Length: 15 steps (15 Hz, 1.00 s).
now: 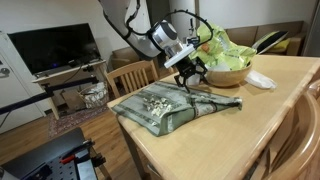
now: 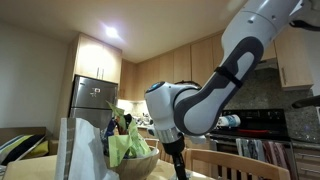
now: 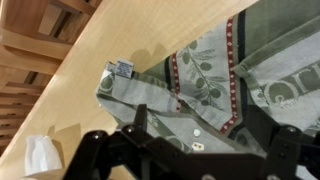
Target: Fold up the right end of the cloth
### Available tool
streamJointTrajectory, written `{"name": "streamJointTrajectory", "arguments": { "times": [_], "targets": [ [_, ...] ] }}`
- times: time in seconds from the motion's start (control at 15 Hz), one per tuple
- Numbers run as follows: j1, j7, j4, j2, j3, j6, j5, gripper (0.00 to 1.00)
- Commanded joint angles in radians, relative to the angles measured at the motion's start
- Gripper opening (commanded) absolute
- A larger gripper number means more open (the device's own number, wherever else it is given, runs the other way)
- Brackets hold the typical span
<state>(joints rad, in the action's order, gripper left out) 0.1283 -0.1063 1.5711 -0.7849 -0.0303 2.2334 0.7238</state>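
Grey-green fabric cloth [image 3: 205,75] with a cream floral band edged in red lies rumpled on the pale wooden counter [image 3: 150,35]. In the wrist view a corner with a small sewn label [image 3: 122,68] points toward the counter's edge. The cloth's far side runs out of that picture on the right and at the bottom. The black tool [image 3: 198,125] hangs just above it with its two fingers spread wide and nothing between them. Whether the tips touch the fabric cannot be told. A small white crumpled napkin [image 3: 40,155] shows at the lower left, partly cut off.

In an exterior view the cloth [image 1: 178,108] sits near the counter's front corner, with the tool [image 1: 190,78] over its rear edge. Just behind stands a round wooden bowl [image 1: 228,75] heaped with green packaging [image 1: 225,48], the napkin beside it. A wooden slatted chair [image 1: 130,75] stands past the counter, and a dark flat television [image 1: 55,45] farther back.

In an exterior view from low down, a white upright object [image 2: 80,150], too unclear to name, and the bowl block the counter surface, and the tool's tip is lost at the bottom edge. A steel refrigerator [image 2: 95,95] stands beyond.
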Motion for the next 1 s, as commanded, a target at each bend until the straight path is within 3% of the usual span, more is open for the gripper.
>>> {"name": "streamJointTrajectory", "arguments": {
  "times": [0.0, 0.2, 0.73, 0.93],
  "targets": [
    [-0.012, 0.055, -0.065, -0.017, -0.029, -0.007, -0.031, 1.0],
    [-0.048, 0.068, -0.078, -0.015, -0.02, -0.002, -0.117, 1.0],
    [-0.033, 0.012, -0.09, -0.027, -0.02, -0.01, -0.119, 1.0],
    [0.003, 0.156, -0.138, -0.059, -0.071, -0.007, -0.111, 1.0]
  ]
}}
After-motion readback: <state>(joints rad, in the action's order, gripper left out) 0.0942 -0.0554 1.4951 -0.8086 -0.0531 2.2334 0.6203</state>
